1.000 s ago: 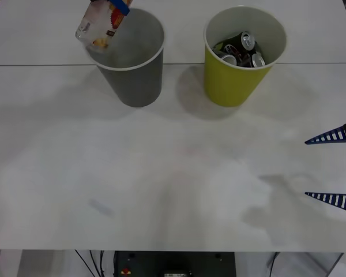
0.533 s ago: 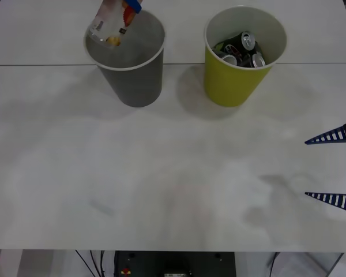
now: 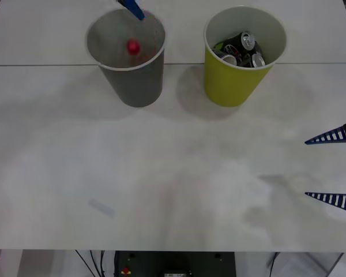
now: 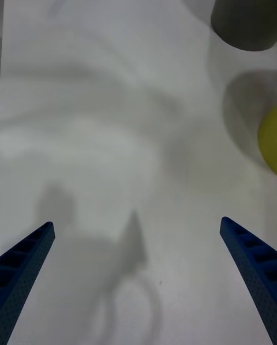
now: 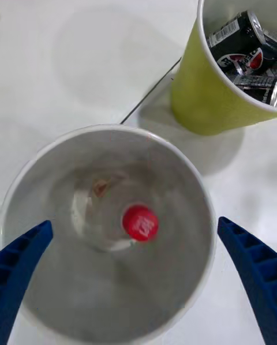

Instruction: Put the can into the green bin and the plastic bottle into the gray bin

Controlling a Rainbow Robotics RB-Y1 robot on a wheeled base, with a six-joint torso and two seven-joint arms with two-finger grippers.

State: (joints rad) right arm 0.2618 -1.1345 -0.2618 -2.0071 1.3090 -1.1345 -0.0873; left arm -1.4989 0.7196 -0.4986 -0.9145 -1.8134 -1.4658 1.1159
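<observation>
Only red-capped plastic bottle (image 5: 138,225) top inside gray bin (image 5: 40,166)

matt white worktop (image 3: 173,173) with faint smudges, clear plastic bottle (image 5: 130,221) with glossy red cap, matt papery-looking gray bin (image 3: 132,81) and green bin (image 3: 230,81), shiny metal cans (image 3: 242,49)

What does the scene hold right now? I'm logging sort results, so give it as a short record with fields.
gray bin: upright on the table, holds the bottle, red cap up
green bin: upright beside the gray bin, holds several cans
left gripper: open, above the gray bin
right gripper: open, over the table at its right edge, holding nothing
loose items on table: none seen
</observation>
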